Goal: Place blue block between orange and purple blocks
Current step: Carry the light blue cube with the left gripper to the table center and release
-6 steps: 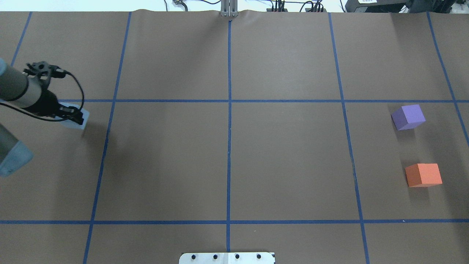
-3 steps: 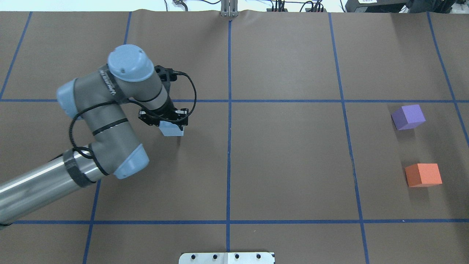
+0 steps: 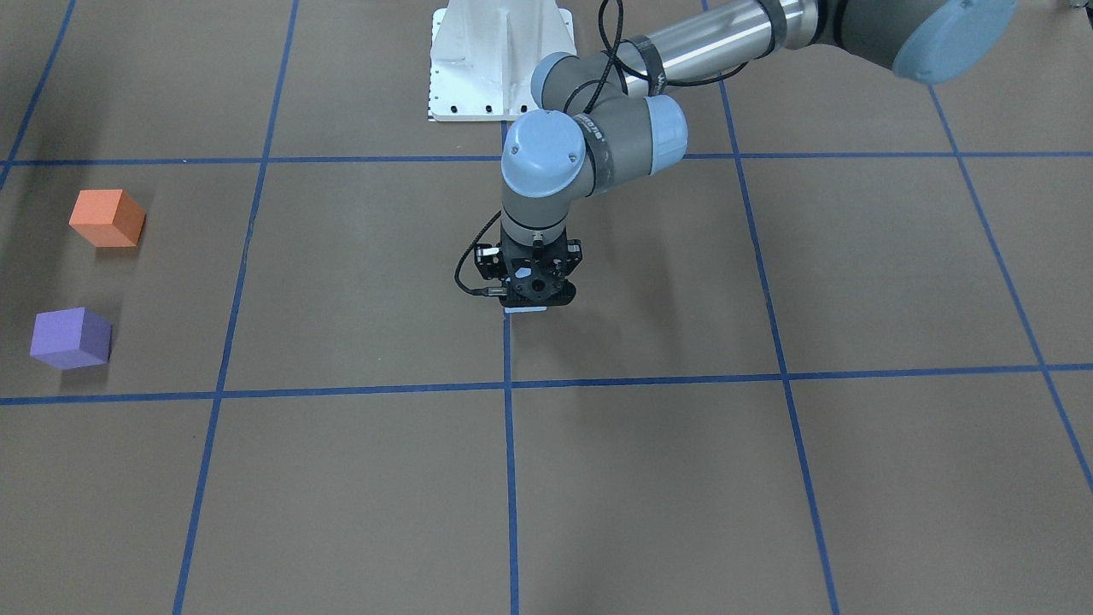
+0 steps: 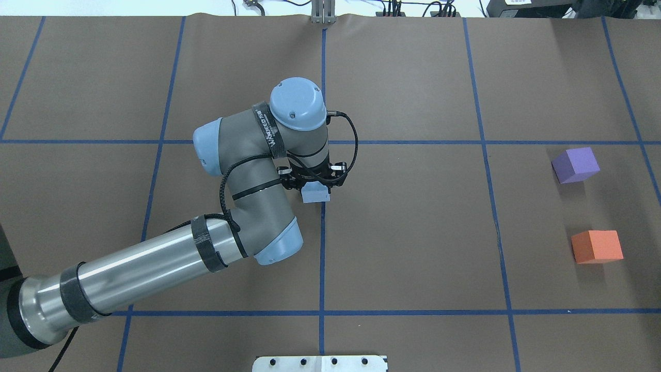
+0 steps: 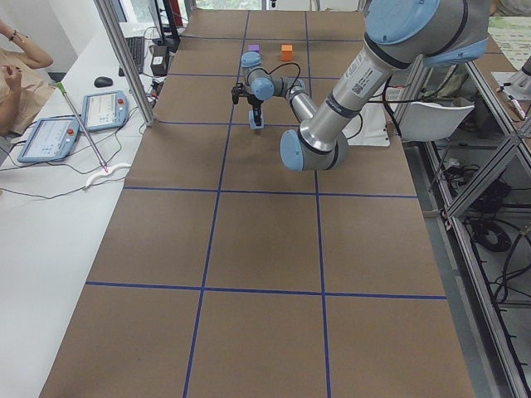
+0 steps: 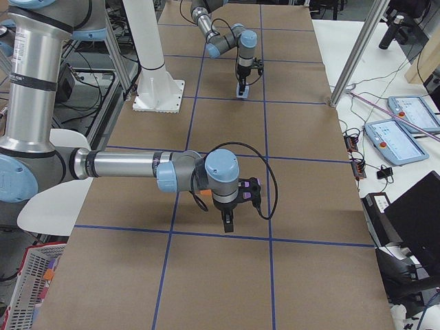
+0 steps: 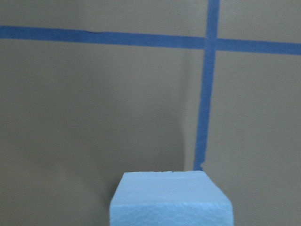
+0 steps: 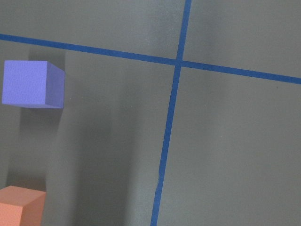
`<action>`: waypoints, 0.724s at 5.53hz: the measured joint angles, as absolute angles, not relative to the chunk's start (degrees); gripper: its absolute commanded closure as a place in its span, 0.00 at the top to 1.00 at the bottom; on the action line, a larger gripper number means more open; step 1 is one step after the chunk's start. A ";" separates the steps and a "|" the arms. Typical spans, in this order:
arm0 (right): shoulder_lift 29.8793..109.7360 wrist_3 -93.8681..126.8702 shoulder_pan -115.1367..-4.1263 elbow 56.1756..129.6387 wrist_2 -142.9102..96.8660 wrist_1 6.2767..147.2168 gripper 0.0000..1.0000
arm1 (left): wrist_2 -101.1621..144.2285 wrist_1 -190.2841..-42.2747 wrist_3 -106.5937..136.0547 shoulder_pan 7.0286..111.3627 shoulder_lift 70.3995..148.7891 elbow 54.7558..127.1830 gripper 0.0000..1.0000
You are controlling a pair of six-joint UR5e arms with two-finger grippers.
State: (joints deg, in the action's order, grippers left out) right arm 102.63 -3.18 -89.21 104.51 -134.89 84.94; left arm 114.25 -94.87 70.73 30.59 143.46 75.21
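You see the near right gripper (image 6: pixel 228 225) hanging fingers-down well above the surface (image 6: pixel 309 206), close to a tape line (image 6: pixel 206 234). Far off, the left gripper (image 6: pixel 243 84) points down, the blue block (image 6: pixel 242 92) at its fingers.

Brown taped table (image 4: pixel 413 232) carries a purple block (image 4: pixel 576 165) and an orange block (image 4: pixel 597 246).

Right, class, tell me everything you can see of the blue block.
The blue block is a pale blue cube, matte and foam-like, with a finely grained top face. The left gripper holds it from above, level, beside the centre tape line. Whether it touches the table is unclear. It is far from the purple block and orange block.
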 measured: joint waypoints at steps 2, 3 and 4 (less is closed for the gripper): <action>102.68 -3.13 -89.21 104.39 -134.97 81.49 1.00 | 110.54 -94.96 70.68 28.64 144.07 74.56 1.00; 102.76 -3.25 -89.21 104.70 -135.02 79.18 1.00 | 109.53 -93.66 68.11 28.99 144.19 75.42 1.00; 102.86 -3.11 -89.21 105.04 -135.13 76.54 1.00 | 112.05 -89.75 60.98 31.57 144.09 78.26 1.00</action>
State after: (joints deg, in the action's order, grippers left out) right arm 102.86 -3.11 -89.21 105.04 -135.13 76.54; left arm 112.05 -89.75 60.98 31.57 144.09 78.26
